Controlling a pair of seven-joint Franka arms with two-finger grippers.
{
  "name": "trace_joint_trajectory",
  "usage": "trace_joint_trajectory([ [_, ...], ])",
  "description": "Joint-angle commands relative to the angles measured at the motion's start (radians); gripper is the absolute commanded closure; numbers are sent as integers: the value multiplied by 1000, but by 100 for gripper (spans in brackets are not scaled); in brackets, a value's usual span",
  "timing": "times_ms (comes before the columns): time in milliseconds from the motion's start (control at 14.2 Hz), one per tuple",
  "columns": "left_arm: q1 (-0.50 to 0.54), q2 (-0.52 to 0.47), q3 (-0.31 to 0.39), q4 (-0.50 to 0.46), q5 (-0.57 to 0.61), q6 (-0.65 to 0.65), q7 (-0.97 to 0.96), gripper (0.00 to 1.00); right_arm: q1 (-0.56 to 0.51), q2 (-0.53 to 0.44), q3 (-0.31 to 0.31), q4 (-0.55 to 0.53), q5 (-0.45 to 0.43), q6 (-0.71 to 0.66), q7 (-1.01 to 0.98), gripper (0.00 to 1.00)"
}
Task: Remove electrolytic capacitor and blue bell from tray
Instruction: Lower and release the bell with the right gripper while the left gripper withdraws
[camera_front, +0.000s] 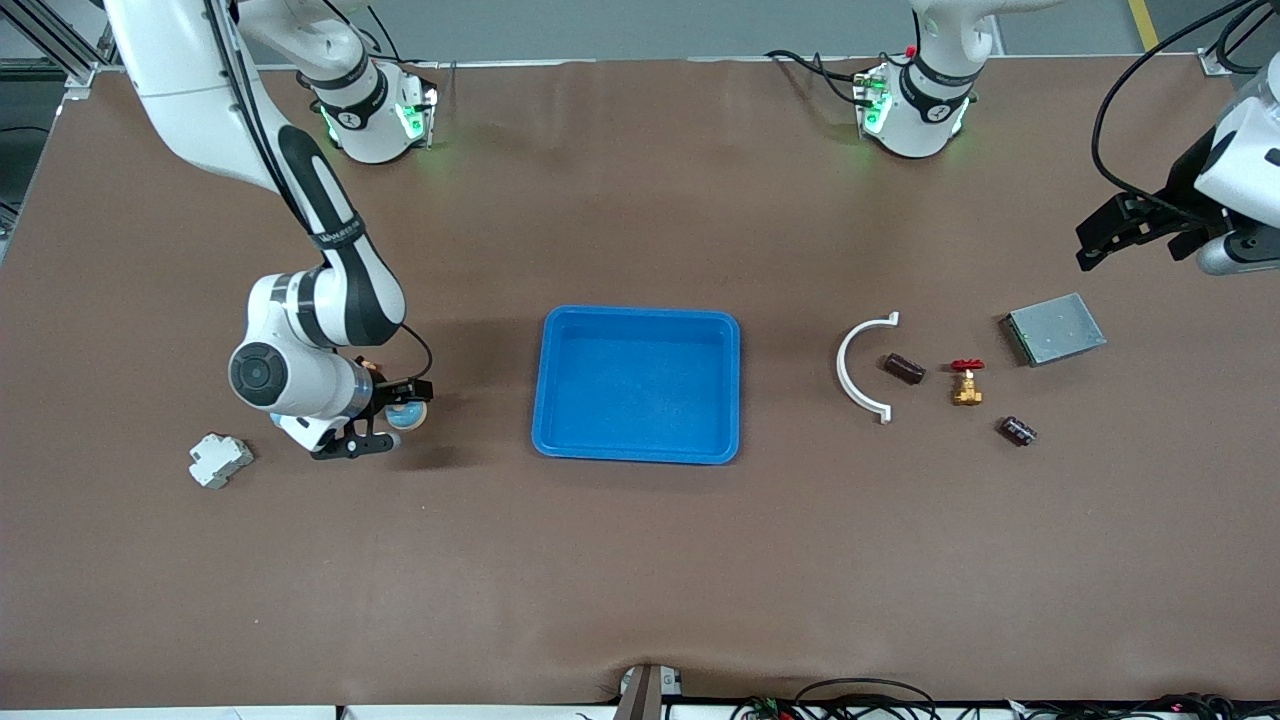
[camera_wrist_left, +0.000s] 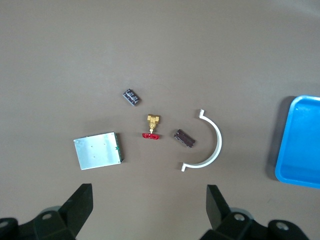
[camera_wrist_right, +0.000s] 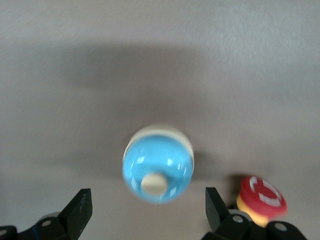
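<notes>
Beside bell (camera_wrist_right: 158, 165): red button (camera_wrist_right: 261, 198).

Even, diffuse overhead light fills the front view, laying only soft shadows on the matte brown table (camera_front: 640, 560) and a mild sheen on the shallow blue plastic tray (camera_front: 638, 384). In the right wrist view the glossy blue dome-shaped bell (camera_wrist_right: 158, 165), between the jaws, is blurred, carries small white glints and sits under a broad dark shadow. The left wrist view is sharp and dimmer.
</notes>
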Motion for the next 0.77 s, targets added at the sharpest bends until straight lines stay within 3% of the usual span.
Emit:
trace_joint_trajectory([
  [0,-3,-46,2,-47,-24,16,27,0,2,-101,-6,2,3,-121,33,0],
  [281,-29,-64,10,-73,-24,15,29,0,5,-173,-5,71,-75,-306,98,0],
  [702,-26,-66,2,-66,-24,-2,29,0,-4,-311,-9,195,-98,-611,124,0],
])
